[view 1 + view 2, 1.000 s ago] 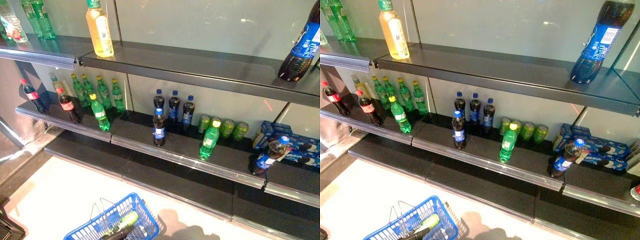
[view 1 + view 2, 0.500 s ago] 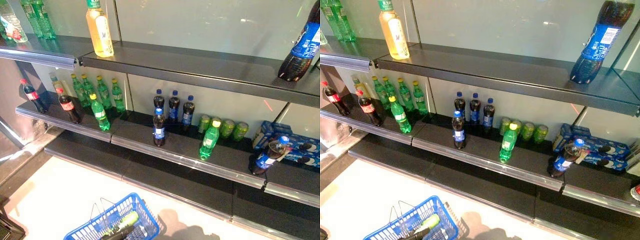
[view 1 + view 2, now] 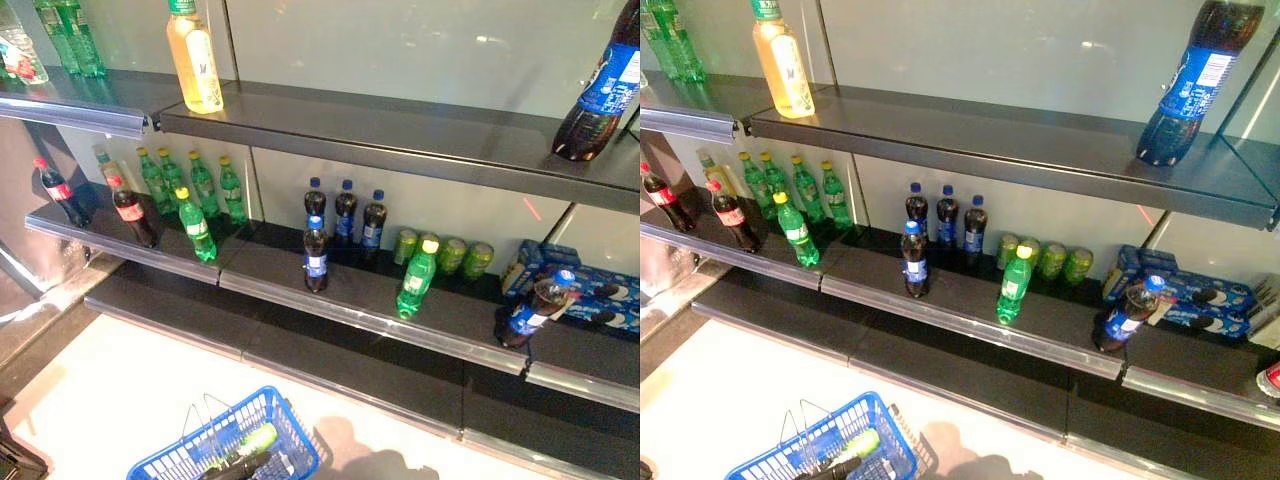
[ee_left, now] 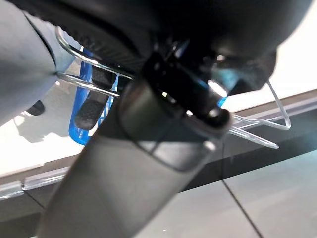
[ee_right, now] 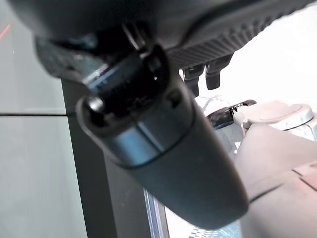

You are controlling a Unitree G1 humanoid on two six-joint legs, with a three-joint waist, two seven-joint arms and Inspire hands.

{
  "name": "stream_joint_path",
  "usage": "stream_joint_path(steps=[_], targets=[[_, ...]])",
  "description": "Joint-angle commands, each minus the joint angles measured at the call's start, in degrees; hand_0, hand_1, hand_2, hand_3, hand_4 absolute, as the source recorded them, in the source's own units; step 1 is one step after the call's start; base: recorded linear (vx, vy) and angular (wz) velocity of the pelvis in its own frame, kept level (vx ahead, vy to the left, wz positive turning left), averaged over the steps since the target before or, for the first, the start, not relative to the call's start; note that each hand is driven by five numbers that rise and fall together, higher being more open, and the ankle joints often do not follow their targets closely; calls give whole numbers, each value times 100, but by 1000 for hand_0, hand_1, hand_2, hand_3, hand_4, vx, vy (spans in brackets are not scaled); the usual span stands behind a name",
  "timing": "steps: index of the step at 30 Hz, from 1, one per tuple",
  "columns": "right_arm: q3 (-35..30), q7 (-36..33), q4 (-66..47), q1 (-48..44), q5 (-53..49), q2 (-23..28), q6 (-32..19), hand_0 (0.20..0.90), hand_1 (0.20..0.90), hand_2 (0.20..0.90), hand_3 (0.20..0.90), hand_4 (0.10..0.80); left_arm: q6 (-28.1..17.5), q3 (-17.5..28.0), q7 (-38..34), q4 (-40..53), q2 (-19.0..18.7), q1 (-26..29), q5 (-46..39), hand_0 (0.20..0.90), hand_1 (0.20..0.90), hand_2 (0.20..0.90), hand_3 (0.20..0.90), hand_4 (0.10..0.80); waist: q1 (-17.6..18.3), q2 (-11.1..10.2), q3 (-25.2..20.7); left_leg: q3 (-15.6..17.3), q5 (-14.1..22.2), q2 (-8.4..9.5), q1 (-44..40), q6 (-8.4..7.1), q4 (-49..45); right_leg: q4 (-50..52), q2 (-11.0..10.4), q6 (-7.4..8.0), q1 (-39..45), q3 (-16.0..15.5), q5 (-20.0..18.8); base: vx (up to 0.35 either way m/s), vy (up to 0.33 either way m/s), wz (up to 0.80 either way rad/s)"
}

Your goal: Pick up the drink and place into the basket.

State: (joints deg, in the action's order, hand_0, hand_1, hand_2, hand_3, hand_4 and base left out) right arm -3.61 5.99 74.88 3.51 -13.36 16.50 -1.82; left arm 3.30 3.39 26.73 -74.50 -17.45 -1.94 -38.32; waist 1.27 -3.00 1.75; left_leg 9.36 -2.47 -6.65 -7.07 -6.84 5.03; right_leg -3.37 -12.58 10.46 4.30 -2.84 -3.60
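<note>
your blue basket (image 3: pixel 232 452) already holds a green bottle (image 3: pixel 247 441); the left hand (image 4: pixel 94 106) curls its fingers round the wire handle (image 4: pixel 86 74). right hand's (image 5: pixel 163 144) fingers: wide open.

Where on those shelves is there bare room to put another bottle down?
The top shelf is bare between the yellow bottle and the big cola bottle. The bottom shelf is bare. The middle shelf is crowded around the green bottles and cans.
</note>
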Motion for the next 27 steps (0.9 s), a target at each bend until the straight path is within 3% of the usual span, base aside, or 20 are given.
stream_joint_path(steps=[1, 4, 5, 6, 7, 10, 11, 12, 15, 17, 18, 20, 22, 27], targets=[[-277, -96, 128, -423, -182, 247, -184, 900, 900, 900, 900, 800, -312, 128, 752, 64, -72, 625, 63, 300, 300, 300, 200, 100, 99, -10, 398, -99, 570, 457, -205, 616, -59, 238, -141, 70, -236, -99, -334, -27, 101, -47], [-373, -26, 199, -327, -138, 227, -291, 900, 900, 900, 900, 800, -313, 189, 754, 74, -132, 665, 45, 300, 300, 300, 200, 100, 156, -87, 429, 24, 613, 498, -201, 623, -65, 154, -212, 165, -396, 22, -641, -39, 28, -82], [-420, -3, 247, -267, -112, 195, -339, 900, 900, 900, 900, 800, -348, 222, 764, 81, -159, 685, 129, 300, 300, 300, 200, 100, 185, -124, 486, 115, 664, 501, -240, 601, -84, 22, -229, 225, -468, -81, -818, -146, -29, -116], [-455, 86, 272, -209, -9, 145, -421, 900, 900, 900, 900, 800, -388, 270, 691, 139, -196, 671, 97, 300, 300, 300, 200, 100, 160, -173, 543, 318, 643, 475, -224, 559, -130, 98, -261, 267, -735, -421, -1010, -181, -47, -160], [-459, 123, 262, -179, 52, 123, -426, 900, 900, 900, 900, 800, -421, 313, 674, 168, -211, 638, 86, 300, 300, 300, 200, 100, 121, -167, 586, 460, 676, 438, -246, 556, -177, 206, -261, 277, -774, -644, -1014, -172, -52, -168], [-452, 105, 272, -158, -31, 112, -452, 900, 900, 900, 900, 800, -399, 360, 695, 195, -238, 636, 110, 300, 300, 300, 200, 100, 105, -153, 603, 586, 676, 425, -217, 603, -207, 398, -205, 229, -803, -728, -911, -123, -5, -100], [-438, 85, 285, -144, -165, 96, -449, 900, 900, 900, 900, 800, -399, 325, 814, 187, -301, 672, 123, 300, 300, 300, 200, 100, 145, -103, 581, 749, 646, 432, -120, 765, -240, 936, -41, 90, -811, -651, -625, -223, -14, -81], [-413, 72, 273, -176, -164, 87, -399, 900, 900, 900, 900, 800, -384, 273, 807, 211, -295, 691, 69, 300, 300, 300, 200, 100, 174, -82, 555, 843, 636, 425, -83, 824, -253, 1204, 40, 39, -815, -642, -528, -215, -42, -74], [-367, 36, 262, -235, -171, 74, -334, 900, 900, 900, 900, 800, -375, 229, 744, 255, -268, 720, -25, 300, 300, 300, 200, 100, 189, -78, 520, 996, 660, 424, -99, 849, -236, 1234, 76, 9, -796, -742, -504, -29, -37, -67], [-336, 12, 267, -272, -127, 55, -281, 900, 900, 900, 900, 800, -374, 222, 718, 301, -245, 710, -51, 300, 300, 300, 200, 100, 185, -88, 490, 1168, 695, 429, -156, 836, -217, 1100, 108, 2, -748, -967, -481, 37, -69, -116], [-287, -3, 285, -315, -6, 48, -200, 900, 900, 900, 900, 800, -346, 194, 627, 376, -219, 713, -189, 300, 300, 300, 200, 100, 147, -82, 455, 1452, 718, 433, -262, 789, -171, 802, 168, -40, -650, -1468, -383, 148, -96, -133], [-200, -37, 262, -373, 58, 34, -41, 900, 900, 900, 900, 800, -198, 163, 415, 635, -140, 699, -309, 300, 300, 300, 200, 100, 75, -23, 410, 1662, 881, 464, -509, 741, -120, 426, 233, -83, -487, -1835, -330, 249, -161, -128], [-156, -73, 258, -386, -95, 41, -46, 900, 900, 900, 900, 800, -144, 125, 474, 671, -116, 660, -258, 300, 300, 300, 200, 100, 137, 7, 363, 1666, 893, 443, -518, 744, -213, 329, 399, -238, -468, -1640, -252, 178, -150, -103], [-171, -142, 208, -318, -32, 26, -150, 900, 900, 900, 900, 800, -206, 113, 493, 692, 8, 586, -298, 300, 300, 300, 200, 100, 257, 56, 269, 1757, 883, 327, -428, 670, -415, 183, 549, -420, -341, -1457, -129, 130, -97, -20]])
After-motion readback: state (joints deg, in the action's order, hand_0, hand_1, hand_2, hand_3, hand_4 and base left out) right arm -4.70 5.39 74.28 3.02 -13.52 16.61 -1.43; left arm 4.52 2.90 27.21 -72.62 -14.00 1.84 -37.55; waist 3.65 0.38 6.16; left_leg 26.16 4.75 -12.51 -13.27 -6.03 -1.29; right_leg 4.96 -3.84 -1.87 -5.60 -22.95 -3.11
